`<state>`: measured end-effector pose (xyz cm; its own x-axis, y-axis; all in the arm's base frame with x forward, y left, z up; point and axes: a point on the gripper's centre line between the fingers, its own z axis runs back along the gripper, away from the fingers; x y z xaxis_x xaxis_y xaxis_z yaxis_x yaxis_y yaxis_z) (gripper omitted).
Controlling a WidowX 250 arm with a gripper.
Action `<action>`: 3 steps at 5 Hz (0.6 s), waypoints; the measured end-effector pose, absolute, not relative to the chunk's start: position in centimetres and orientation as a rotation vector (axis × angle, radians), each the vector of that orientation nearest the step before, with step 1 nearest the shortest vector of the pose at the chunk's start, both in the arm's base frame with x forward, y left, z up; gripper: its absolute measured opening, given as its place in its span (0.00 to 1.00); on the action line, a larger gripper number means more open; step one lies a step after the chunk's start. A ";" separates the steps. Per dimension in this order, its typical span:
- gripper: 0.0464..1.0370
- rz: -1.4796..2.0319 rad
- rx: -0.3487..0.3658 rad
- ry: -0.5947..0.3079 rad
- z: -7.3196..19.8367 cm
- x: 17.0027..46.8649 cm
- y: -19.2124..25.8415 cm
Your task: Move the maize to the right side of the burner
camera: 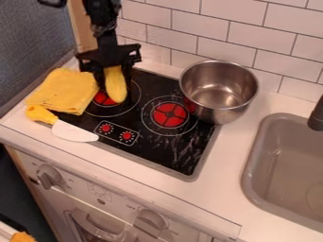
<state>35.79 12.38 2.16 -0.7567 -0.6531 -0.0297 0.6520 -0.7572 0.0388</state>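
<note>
Black claw clamped on upright maize, at the left burner; yellow cloth beside it, steel pot farther right

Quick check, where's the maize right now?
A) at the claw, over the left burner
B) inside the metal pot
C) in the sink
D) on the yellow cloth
A: the maize is between the fingers of the claw, above the left burner.

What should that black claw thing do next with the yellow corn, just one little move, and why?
Probably make sure of its grip with a gentle squeeze: the gripper is at the upper end of the maize, which shows over the left burner, and a firm hold seems wise before any shift right.
</note>
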 end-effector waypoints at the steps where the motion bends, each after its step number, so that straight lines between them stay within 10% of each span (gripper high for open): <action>1: 0.69 -2.433 0.038 -0.023 1.3 35.8 12.8; 2: 0.93 -2.422 0.024 -0.025 1.3 35.9 12.8; 3: 0.97 -2.399 0.029 -0.029 1.3 35.9 12.7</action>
